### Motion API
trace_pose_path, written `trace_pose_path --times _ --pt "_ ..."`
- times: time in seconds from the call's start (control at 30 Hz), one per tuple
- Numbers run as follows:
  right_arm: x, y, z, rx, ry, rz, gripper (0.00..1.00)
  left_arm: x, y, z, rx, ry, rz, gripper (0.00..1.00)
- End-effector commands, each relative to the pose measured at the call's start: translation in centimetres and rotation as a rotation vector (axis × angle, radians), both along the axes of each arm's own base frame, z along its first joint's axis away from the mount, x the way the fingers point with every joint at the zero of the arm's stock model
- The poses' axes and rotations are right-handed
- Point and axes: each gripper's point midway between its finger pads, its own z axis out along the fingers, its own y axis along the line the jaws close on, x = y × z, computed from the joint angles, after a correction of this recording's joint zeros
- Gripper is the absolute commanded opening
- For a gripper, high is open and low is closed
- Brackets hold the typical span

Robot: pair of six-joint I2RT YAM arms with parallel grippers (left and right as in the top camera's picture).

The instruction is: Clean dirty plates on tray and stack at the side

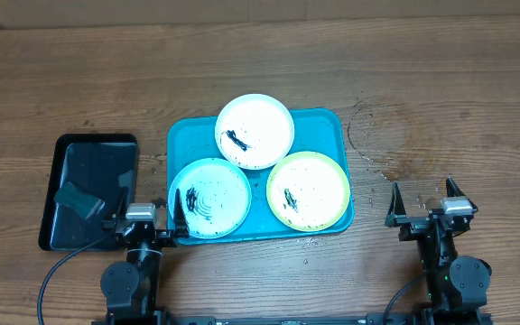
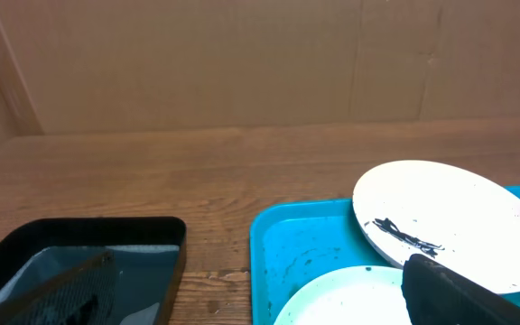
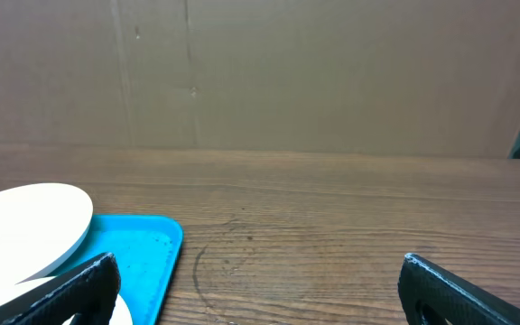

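Note:
Three plates lie on the teal tray at mid-table, each smudged black in the centre. The white plate is at the back, the pale-teal-rimmed one at front left, the yellow-green-rimmed one at front right. My left gripper stands open at the tray's front left corner, one finger over the teal-rimmed plate, the other over the black tray. My right gripper stands open over bare wood right of the tray, holding nothing. The right wrist view shows the tray's corner and the white plate's edge.
A smaller black tray sits left of the teal one, with a dark sponge in its front part. Water drops and a faint ring mark lie on the wood right of the teal tray. A cardboard wall closes the back.

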Motion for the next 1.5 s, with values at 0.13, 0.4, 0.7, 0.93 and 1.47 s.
trace_pose_path --times 0.13,0.4,0.7,0.93,1.47 --pt "0.0 0.1 -0.2 -0.003 -0.003 0.003 1.00 0.0 0.0 0.0 -0.008 -0.006 0.002 1.00" --pt "0.0 0.1 -0.2 -0.003 -0.002 0.003 1.00 0.0 0.0 0.0 -0.009 -0.006 0.002 1.00" --pt "0.0 0.1 -0.2 -0.003 -0.002 0.003 1.00 0.0 0.0 0.0 -0.008 -0.006 0.003 1.00" --pt "0.0 0.1 -0.2 -0.003 -0.002 0.003 1.00 -0.7 -5.2 1.9 -0.018 -0.083 -0.300 1.00" --pt "0.0 0.1 -0.2 -0.003 -0.002 0.003 1.00 -5.5 -11.9 8.5 0.097 -0.390 -0.747 1.00"
